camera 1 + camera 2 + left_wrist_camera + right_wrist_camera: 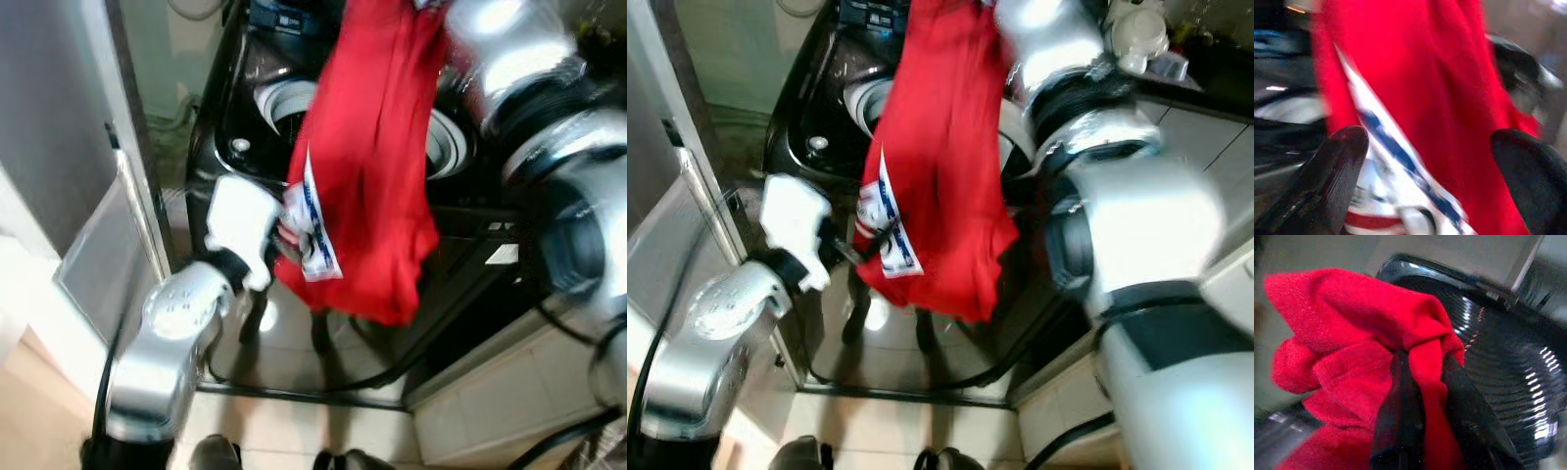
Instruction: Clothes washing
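Pinching a bunched fold of the red garment [1352, 347], your right gripper [1422, 396] has its two black fingers closed on the cloth, with red fabric squeezed between them. You see the right arm [1087, 108] raised high, so the garment hangs down from it in a long drape above the washing machine [245, 117].

Your left gripper [1425, 161] is at the lower edge of the garment, where a white patch with blue stripes [315, 230] shows. Its fingers [1337, 166] stand apart, one on each side of the cloth. You cannot tell from these pictures whether they touch the cloth.

Below and behind the garment you find the round opening of the drum [294, 103], with a pale ring around it. The garment hides most of the inside, so its content cannot be seen.

The machine is black and glossy, and its top faces upward. Around it you have a light tiled floor [284, 343]. On the robot's left stands a grey panel with a metal edge [108, 235].
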